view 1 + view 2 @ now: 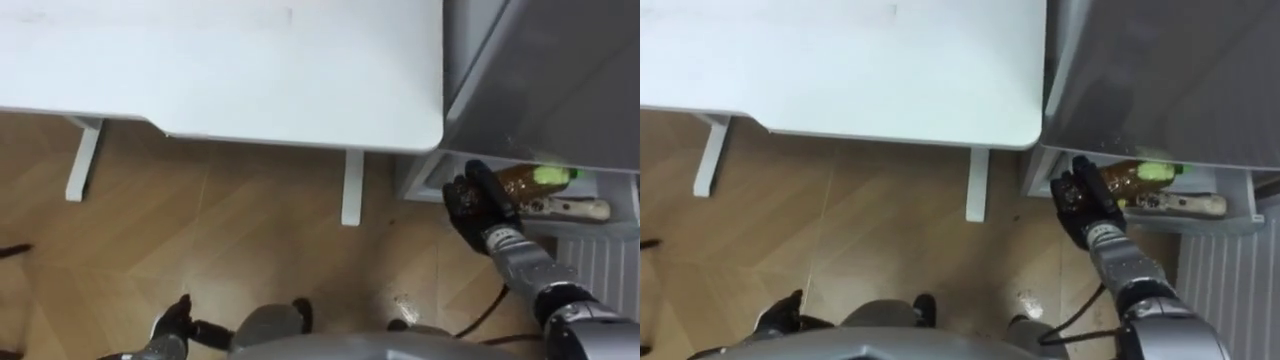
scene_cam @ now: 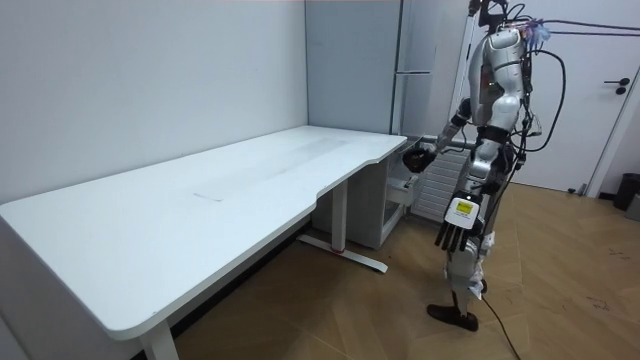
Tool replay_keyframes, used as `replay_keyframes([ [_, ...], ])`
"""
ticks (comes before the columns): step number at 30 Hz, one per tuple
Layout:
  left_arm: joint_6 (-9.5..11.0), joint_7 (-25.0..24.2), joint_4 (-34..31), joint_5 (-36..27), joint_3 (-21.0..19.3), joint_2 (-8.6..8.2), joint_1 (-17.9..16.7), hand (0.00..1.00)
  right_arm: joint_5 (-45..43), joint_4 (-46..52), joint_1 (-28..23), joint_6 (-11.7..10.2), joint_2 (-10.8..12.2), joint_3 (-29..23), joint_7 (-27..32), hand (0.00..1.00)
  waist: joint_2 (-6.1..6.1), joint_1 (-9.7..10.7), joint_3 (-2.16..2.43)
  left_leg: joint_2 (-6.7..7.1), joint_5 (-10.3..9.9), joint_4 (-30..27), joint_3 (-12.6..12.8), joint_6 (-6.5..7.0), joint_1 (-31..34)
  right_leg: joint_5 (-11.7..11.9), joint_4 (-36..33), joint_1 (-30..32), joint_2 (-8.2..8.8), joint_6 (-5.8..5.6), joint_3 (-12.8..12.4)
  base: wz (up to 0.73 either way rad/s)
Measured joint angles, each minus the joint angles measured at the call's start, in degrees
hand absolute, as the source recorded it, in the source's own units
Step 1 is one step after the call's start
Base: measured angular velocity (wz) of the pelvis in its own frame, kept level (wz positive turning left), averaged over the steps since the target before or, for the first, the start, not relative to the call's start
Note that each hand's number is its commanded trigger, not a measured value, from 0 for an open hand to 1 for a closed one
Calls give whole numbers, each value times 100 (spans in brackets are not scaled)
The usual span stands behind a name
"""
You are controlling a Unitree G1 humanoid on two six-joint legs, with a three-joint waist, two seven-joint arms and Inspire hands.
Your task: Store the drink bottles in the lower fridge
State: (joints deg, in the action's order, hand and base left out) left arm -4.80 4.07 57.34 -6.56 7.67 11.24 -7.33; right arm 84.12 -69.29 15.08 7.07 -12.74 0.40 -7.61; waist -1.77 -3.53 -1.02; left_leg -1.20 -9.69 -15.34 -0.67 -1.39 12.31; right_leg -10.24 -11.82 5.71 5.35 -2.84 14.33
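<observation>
While the robot stands at the desk's end beside the fridge, as the room view shows toward its right, a wood-patterned plank floor (image 1: 220,240) spreads across the lower two thirds of the eye views. Above it, a large white desk with a rounded corner (image 1: 220,60) takes up the upper left and centre of the frame, and two of its white legs come down onto the floor beneath the front edge. A tall grey fridge (image 1: 560,70) occupies the upper right, just beside the desk's corner.

Under the grey body, at the right of the frame, the white-walled lower compartment (image 1: 418,182) stands open. An amber drink bottle with a yellow-green band (image 1: 525,180) lies on its side inside this compartment, its banded end pointing toward the right edge of the frame. Just below it in the picture, a pale, cream-coloured bottle (image 1: 575,209) also lies on its side, near the amber one.

From the lower right corner the robot's right arm reaches up to the compartment, and the black right hand (image 1: 470,205) sits at the left end of the amber drink bottle, touching it. The hand grips the bottle. Low in the room view, the left hand (image 2: 455,228) hangs at the robot's side, holding nothing, with its fingers straight and pointing down at the floor.
</observation>
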Motion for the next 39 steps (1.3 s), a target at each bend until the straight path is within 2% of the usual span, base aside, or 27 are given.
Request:
replay_keyframes([
  [6, -18, -83, 37, -2, 39, 21, 242, 0, -57, -426, 440, 65, -168, -121, 4, 100, 18, -1, -13, 17, 66, 8, 12, 14, 306, 11, -99, 369, 36, 17, 3, 0],
  [9, -19, -158, 85, -2, 37, 36, 333, 0, -80, -471, 584, 187, -309, -308, 16, 100, 29, -10, -21, 38, 92, 21, 11, 29, 417, 11, -170, 520, 66, 17, -7, 0],
  [12, -19, -258, 234, 0, 37, 57, 484, 0, -106, -611, 736, 203, -459, -420, 65, 100, 72, -83, -59, 52, 130, 73, 12, 32, 485, 10, -194, 626, 82, 17, -12, 0],
  [16, -41, -355, 244, -2, 32, 85, 520, 0, -106, -890, 1029, 326, -631, -518, 139, 100, 103, -87, -84, 76, 177, 96, 3, 44, 598, 10, -229, 756, 116, 16, 19, 3],
  [17, -70, -360, 244, -3, 30, 99, 522, 0, -108, -950, 1090, 390, -657, -598, 222, 65, 122, -81, -97, 89, 190, 111, -6, 49, 601, 9, -232, 760, 127, 14, 29, 6],
  [18, -106, -362, 244, -2, 23, 111, 526, 0, -108, -968, 1107, 439, -668, -659, 280, 14, 141, -82, -108, 97, 191, 111, -10, 50, 603, 7, -236, 760, 134, 11, 31, 5],
  [19, -116, -364, 248, -2, 23, 121, 526, 0, -107, -976, 1122, 452, -669, -678, 311, 0, 151, -81, -115, 102, 192, 111, -11, 51, 604, 6, -238, 761, 139, 10, 31, 0],
  [21, -140, -366, 257, -1, 24, 155, 526, 0, -104, -1059, 1213, 487, -678, -687, 397, 0, 177, -66, -131, 110, 195, 108, -11, 56, 615, 5, -266, 778, 151, 7, 32, 0],
  [29, -232, -432, 273, 0, 24, 161, 527, 0, -109, -1091, 1369, 561, -710, -844, 624, 0, 174, -16, -130, 110, 224, 71, -8, 69, 748, 5, -337, 926, 160, 8, 21, 0],
  [39, -236, -473, 258, 3, 24, 186, 528, 0, -116, -1100, 1421, 557, -778, -902, 709, 0, 174, 29, -129, 111, 224, 68, -8, 69, 747, 5, -342, 927, 160, 8, 22, 0],
])
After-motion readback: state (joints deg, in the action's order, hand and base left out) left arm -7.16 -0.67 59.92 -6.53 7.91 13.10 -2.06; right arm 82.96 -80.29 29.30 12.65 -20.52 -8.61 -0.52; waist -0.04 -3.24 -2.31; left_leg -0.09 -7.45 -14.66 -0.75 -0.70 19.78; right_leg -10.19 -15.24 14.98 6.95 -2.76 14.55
